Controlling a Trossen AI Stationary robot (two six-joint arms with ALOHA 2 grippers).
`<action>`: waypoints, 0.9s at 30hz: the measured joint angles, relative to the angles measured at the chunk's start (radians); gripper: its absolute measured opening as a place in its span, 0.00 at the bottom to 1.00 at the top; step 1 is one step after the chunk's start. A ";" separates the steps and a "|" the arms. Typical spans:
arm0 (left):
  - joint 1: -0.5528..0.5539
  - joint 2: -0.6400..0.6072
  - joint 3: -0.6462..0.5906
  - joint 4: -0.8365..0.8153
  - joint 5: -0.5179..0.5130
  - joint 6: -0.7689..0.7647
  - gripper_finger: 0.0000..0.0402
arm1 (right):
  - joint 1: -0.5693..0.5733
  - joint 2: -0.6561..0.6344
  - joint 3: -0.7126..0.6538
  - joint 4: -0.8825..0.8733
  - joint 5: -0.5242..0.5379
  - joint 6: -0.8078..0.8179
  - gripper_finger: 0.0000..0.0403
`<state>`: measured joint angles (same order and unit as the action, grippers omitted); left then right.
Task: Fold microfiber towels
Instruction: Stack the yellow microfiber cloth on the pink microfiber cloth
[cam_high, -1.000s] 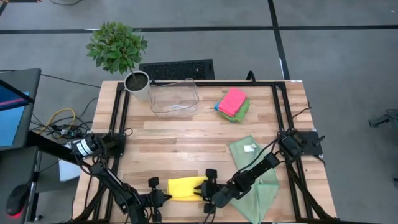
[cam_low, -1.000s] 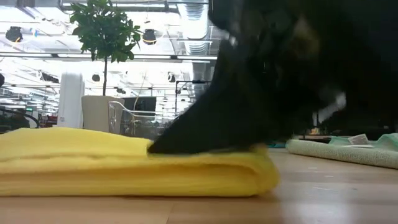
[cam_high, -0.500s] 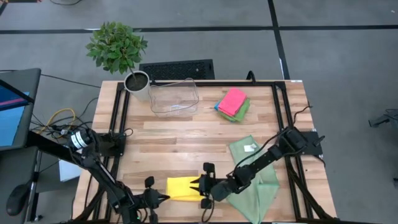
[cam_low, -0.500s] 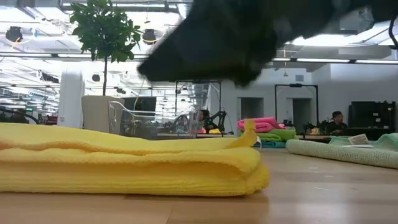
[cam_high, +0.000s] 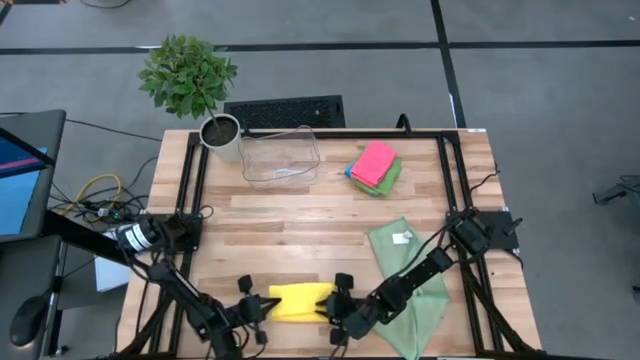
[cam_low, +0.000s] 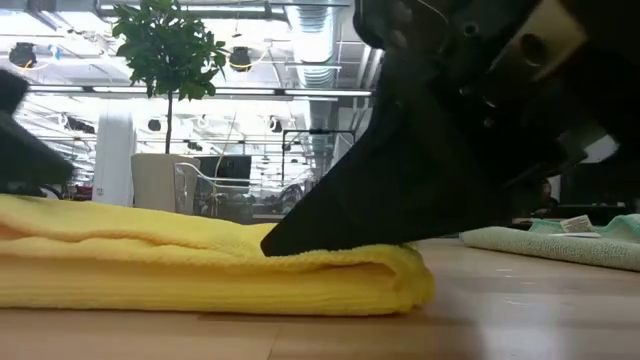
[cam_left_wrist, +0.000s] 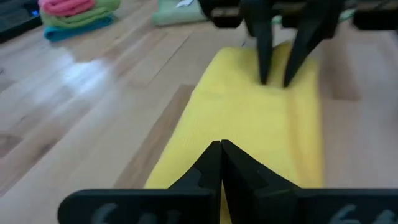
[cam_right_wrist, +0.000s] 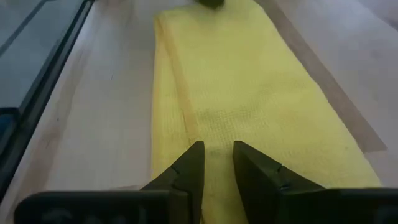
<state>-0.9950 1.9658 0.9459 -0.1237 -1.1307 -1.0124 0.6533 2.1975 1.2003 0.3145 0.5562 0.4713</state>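
A folded yellow towel (cam_high: 300, 302) lies flat near the table's front edge; it also shows in the low view (cam_low: 200, 275). My left gripper (cam_high: 262, 306) is shut at the towel's left end (cam_left_wrist: 221, 152). My right gripper (cam_high: 331, 305) stands on the towel's right end, its fingers a narrow gap apart (cam_right_wrist: 216, 158). A pale sage green towel (cam_high: 410, 290) with a white tag (cam_high: 402, 237) lies spread under my right arm. A stack of pink, green and blue towels (cam_high: 375, 167) sits at the far right. My left gripper's shut fingertips (cam_left_wrist: 221, 149) slant down from the table's left onto the top of the yellow towel's left end; I cannot tell whether they touch it. My right gripper presses its fingertips (cam_low: 285, 240) down on the top layer of the towel's right end (cam_right_wrist: 217, 124), slanting down from the table's right. The towel lies flat on the table under them.
A clear plastic bin (cam_high: 280, 157) and a potted plant (cam_high: 220, 132) stand at the table's far edge. Black rails (cam_high: 190, 190) run along both sides of the table. Bare wood (cam_high: 290, 230) lies between the bin and the yellow towel.
My right gripper rose off the yellow towel's right end and has come back down onto it. A corner of the top layer that stood up half a second ago now lies flat. My left gripper has risen a little at the towel's left end.
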 joint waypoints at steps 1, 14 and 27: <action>0.008 0.010 0.000 0.001 0.004 -0.005 0.00 | -0.002 0.000 0.000 0.000 0.000 0.000 0.27; 0.004 0.093 0.002 -0.128 0.070 -0.322 0.00 | -0.007 -0.007 0.001 -0.051 0.003 -0.001 0.27; 0.019 0.099 0.000 0.024 0.042 -0.454 0.00 | -0.098 -0.390 0.001 -0.785 -0.237 0.525 0.40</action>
<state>-0.9761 2.0644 0.9459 -0.0998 -1.0883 -1.4663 0.5557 1.8075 1.2011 -0.4700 0.3191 0.9959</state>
